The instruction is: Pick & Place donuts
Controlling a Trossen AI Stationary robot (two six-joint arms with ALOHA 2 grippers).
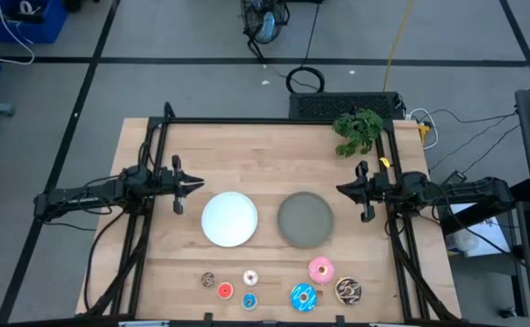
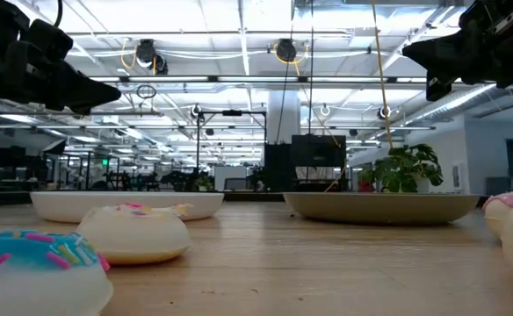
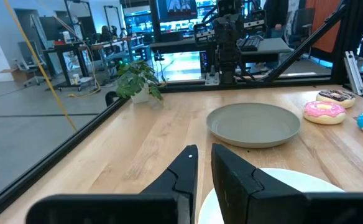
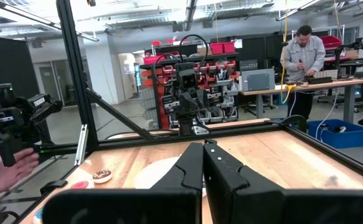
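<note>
Seven donuts (image 1: 320, 269) lie flat; right arm's fingers closed, left arm's slightly open, both holding nothing.

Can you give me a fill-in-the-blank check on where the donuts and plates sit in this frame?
1. Both plates, the white plate and the grey plate, hold ____ donuts.
2. The pink donut lies nearest the ____ plate.
3. The potted plant stands on the ____ gripper's side.

Missing words: no; grey; right
</note>
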